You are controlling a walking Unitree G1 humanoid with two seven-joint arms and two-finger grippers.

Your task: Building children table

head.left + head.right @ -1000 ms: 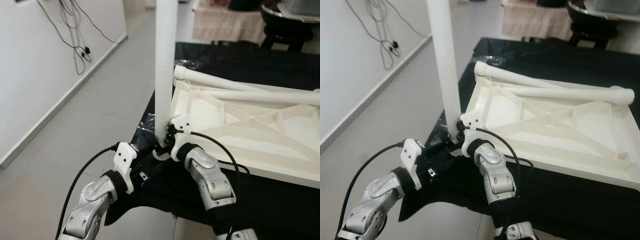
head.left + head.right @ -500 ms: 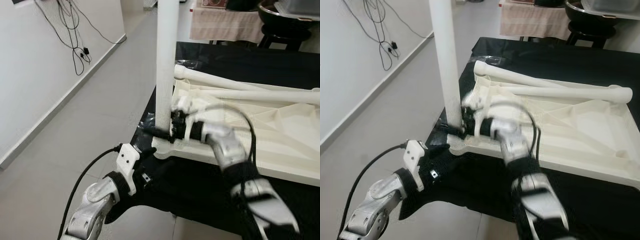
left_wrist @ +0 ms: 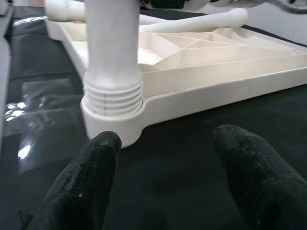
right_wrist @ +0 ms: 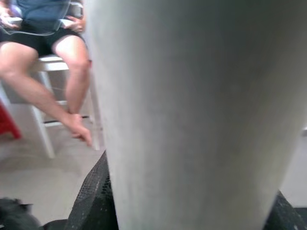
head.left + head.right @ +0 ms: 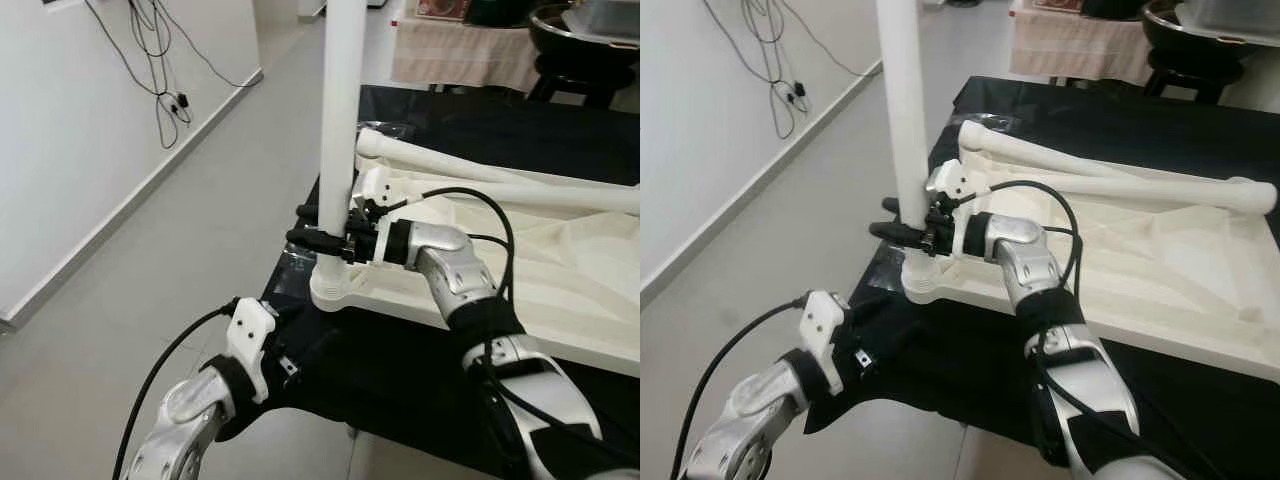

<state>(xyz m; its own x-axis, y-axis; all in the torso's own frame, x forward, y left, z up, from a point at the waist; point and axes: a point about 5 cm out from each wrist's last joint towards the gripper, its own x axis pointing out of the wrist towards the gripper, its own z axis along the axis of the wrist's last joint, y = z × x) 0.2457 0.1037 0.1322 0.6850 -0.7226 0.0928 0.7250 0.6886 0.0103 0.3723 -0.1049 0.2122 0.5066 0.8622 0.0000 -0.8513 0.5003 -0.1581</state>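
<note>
A white tabletop (image 5: 520, 280) lies upside down on a black-covered surface (image 5: 1160, 140), its ribbed underside facing up. At its near left corner a white table leg (image 5: 338, 150) stands upright, its threaded foot seated in the round corner socket (image 3: 112, 120).

The right gripper (image 5: 325, 232) reaches in from the right, level with the lower part of that leg, a little above the socket. Its two black fingers (image 5: 312, 238) pass on either side of the leg and pinch it; in the right wrist view the leg (image 4: 192, 110) sits right against the camera with a dark finger pad at each lower edge.

The left gripper (image 3: 168, 167) is lower and nearer, just off the near left edge of the black surface. Its fingers (image 3: 91, 177) are spread apart, holding nothing, and they point at the socket corner from close by without touching it.

Two more loose legs (image 5: 1110, 165) lie across the far side of the tabletop, resting on the ribs.

Beyond the leg, the right wrist view catches a person (image 4: 43, 57) seated on a white chair. Cables (image 5: 160, 60) hang down the white wall on the far left.
</note>
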